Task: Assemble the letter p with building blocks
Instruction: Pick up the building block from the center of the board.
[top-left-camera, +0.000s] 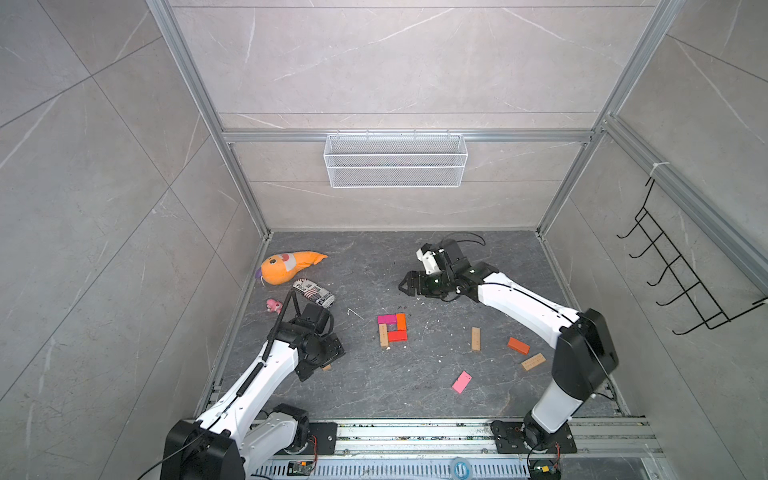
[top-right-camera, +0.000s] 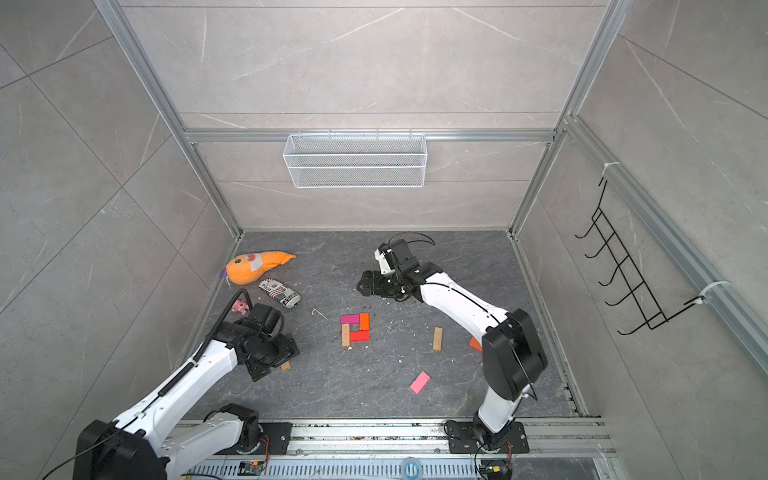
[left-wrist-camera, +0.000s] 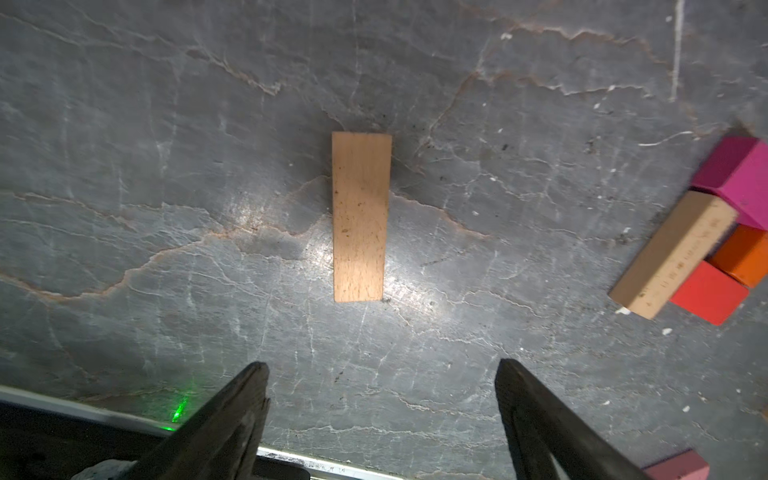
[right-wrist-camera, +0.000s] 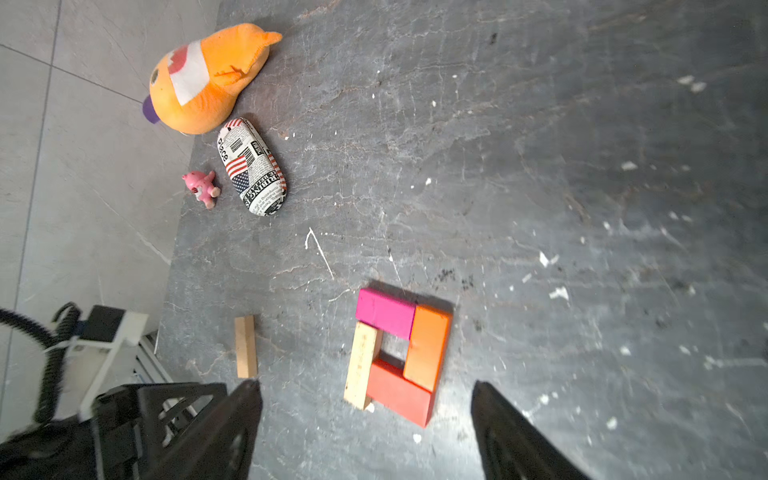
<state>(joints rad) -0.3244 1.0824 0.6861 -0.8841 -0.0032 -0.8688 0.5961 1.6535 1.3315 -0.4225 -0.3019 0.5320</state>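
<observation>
The letter p (top-left-camera: 392, 329) is a square ring of building blocks on the dark floor: a magenta brick (right-wrist-camera: 385, 312), an orange brick (right-wrist-camera: 427, 347), a red brick (right-wrist-camera: 399, 395) and a tan brick (right-wrist-camera: 363, 365). My left gripper (left-wrist-camera: 382, 365) hangs open over a loose tan brick (left-wrist-camera: 360, 216), which lies flat just ahead of the fingertips. My right gripper (top-left-camera: 404, 285) is open and empty, raised behind the ring. Loose to the right lie a tan brick (top-left-camera: 476, 339), an orange brick (top-left-camera: 518, 345), a printed tan brick (top-left-camera: 533, 361) and a pink brick (top-left-camera: 461, 382).
An orange plush (top-left-camera: 286, 268), a newspaper-print case (top-left-camera: 313, 293) and a small pink plush (top-left-camera: 274, 305) lie at the back left near the wall. A white wire basket (top-left-camera: 395, 160) hangs on the back wall. A black hook rack (top-left-camera: 681, 270) hangs on the right wall.
</observation>
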